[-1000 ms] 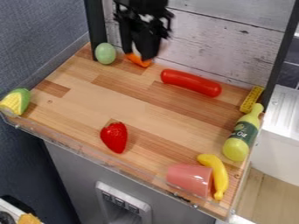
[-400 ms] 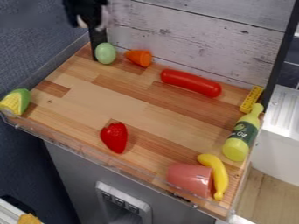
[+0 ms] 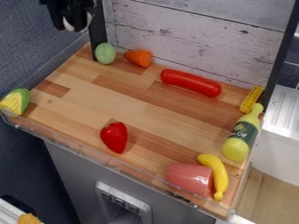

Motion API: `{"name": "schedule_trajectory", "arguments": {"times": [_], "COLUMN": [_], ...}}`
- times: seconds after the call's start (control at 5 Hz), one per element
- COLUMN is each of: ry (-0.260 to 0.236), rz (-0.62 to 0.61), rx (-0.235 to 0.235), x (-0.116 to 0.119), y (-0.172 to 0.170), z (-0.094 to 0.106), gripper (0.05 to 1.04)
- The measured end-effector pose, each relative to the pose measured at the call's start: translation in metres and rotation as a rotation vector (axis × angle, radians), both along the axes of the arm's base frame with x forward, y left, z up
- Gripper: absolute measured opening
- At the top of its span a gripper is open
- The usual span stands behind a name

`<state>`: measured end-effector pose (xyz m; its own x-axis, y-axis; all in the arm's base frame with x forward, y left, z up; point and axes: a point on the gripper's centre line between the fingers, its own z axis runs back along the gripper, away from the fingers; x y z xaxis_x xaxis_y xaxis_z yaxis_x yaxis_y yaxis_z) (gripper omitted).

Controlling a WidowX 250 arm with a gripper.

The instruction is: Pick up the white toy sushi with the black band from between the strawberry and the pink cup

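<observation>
Moving left, away from the orange carrot [image 3: 137, 57], the black pincer [image 3: 73, 26] is now hanging in the upper left of the frame, by the dark post [image 3: 97, 35]. The carrot is staying put near the top, lying on the wooden worktop [image 3: 140, 103] just beside the green egg [image 3: 106, 53]. I am seeing the white toy sushi with the black band in the pincer, but I cannot tell how far open it is. Probably the job with the white sushi is ending, or it is waiting for another try.
</observation>
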<state>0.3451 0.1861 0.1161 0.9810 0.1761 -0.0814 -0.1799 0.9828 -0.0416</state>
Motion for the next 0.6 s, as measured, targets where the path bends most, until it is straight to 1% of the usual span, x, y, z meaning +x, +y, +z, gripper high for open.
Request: {"name": "schedule_trajectory", "arguments": {"times": [0.2, 0.4, 0.6], "ry": [-0.001, -0.003, 0.0], "rz": [-0.09, -0.201, -0.289], "rx": [-0.009, -0.011, -0.015], "x": [-0.001, -0.001, 0.005], "y": [-0.001, -0.001, -0.012], "z": [-0.004, -0.004, -0.006], "gripper": [0.521, 0.521, 0.521]}}
